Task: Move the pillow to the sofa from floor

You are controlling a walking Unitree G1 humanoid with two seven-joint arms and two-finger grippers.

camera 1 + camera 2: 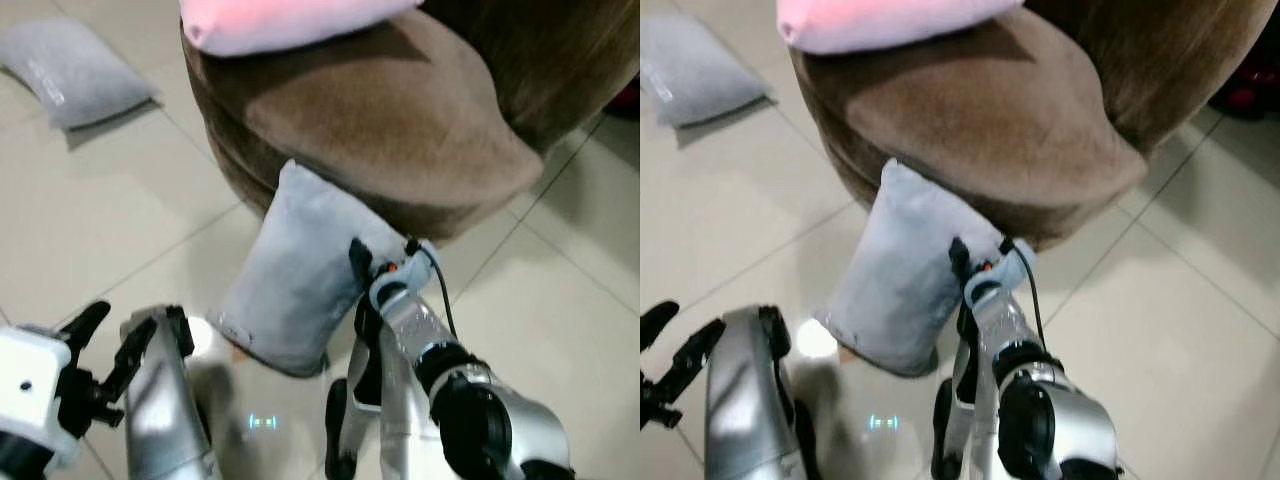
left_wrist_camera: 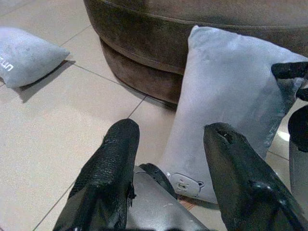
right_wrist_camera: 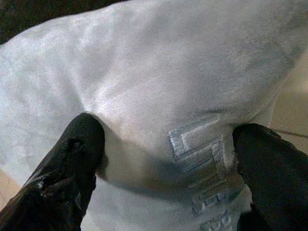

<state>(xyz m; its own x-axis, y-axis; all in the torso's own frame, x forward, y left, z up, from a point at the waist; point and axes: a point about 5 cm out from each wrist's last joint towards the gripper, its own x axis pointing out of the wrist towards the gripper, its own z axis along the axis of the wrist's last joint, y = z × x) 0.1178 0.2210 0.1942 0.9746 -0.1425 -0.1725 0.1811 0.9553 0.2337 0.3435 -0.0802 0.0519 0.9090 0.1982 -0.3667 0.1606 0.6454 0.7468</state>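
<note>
A grey pillow (image 1: 290, 280) stands on end against the front of the brown sofa (image 1: 400, 130), its lower edge at the tiled floor. My right gripper (image 1: 360, 290) is shut on the pillow's right edge. In the right wrist view both black fingers (image 3: 72, 159) press into the fabric beside an embroidered logo. My left gripper (image 1: 112, 335) hangs open low on the left, short of the pillow, and nothing is between its fingers (image 2: 113, 163). The same pillow (image 2: 226, 96) shows beyond them in the left wrist view.
A pink pillow (image 1: 280, 20) lies on the sofa seat at the back. A second grey pillow (image 1: 75, 70) rests on the floor at the far left. Pale floor tiles (image 1: 110, 220) stretch to the left and right of the sofa.
</note>
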